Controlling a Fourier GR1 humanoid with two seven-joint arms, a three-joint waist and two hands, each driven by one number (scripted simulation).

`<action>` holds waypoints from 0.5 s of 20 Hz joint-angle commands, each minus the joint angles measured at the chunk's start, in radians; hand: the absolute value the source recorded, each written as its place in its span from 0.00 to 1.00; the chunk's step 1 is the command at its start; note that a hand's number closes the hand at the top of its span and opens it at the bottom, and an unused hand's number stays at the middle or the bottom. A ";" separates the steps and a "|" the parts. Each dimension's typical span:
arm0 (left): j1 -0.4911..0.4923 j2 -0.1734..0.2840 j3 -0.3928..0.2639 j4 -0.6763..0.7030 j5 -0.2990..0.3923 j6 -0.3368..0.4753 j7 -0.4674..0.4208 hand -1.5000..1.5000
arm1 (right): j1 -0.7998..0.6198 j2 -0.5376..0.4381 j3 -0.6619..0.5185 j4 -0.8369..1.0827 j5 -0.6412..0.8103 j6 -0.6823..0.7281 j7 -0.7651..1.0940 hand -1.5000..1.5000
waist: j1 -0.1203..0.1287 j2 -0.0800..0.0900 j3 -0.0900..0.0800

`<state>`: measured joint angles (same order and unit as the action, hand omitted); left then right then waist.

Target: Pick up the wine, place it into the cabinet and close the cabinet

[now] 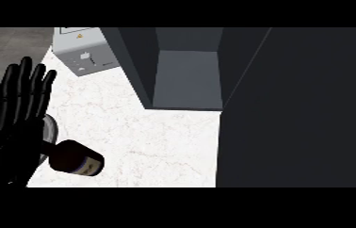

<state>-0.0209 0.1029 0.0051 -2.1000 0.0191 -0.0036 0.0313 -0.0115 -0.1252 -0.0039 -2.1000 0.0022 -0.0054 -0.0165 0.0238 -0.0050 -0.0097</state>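
the left hand (24,104) stands at the left edge with fingers straight and spread, holding nothing, likely just resting. the wine bottle (75,158) sits low on the white marbled table (139,133), a dark glassy cylinder with a pale label, right beside that hand, not yet lifted. the grey cabinet (188,76) stands open ahead, its dark flat door (285,109) swung out, ready to take the bottle. the right hand is out of sight.

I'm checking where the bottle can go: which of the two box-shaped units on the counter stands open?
The dark cabinet stands open, its grey interior showing. The small light-grey box left of it is closed.
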 commanded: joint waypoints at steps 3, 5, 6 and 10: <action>0.027 0.116 0.039 -0.049 0.247 -0.233 0.006 0.00 | 0.094 0.034 0.057 -0.082 0.032 -0.013 0.017 0.00 | -0.025 0.000 0.008; 0.023 0.156 -0.002 -0.057 0.361 -0.358 0.001 0.00 | 0.101 0.026 0.031 -0.077 0.030 -0.018 0.016 0.00 | -0.030 -0.001 0.007; 0.011 0.184 -0.012 -0.066 0.407 -0.402 0.022 0.00 | 0.120 0.040 0.036 -0.108 0.032 -0.032 0.025 0.00 | -0.041 -0.004 0.007; 0.119 0.240 -0.020 -0.039 0.661 -0.476 0.186 0.00 | 0.162 0.060 0.167 -0.169 -0.090 0.045 0.166 0.00 | -0.023 -0.003 0.007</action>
<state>0.0487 0.2683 -0.0241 -2.1345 0.4736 -0.3717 0.1320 0.1109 -0.0750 0.1015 -2.2003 -0.0489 0.0189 0.0681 0.0001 -0.0057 -0.0025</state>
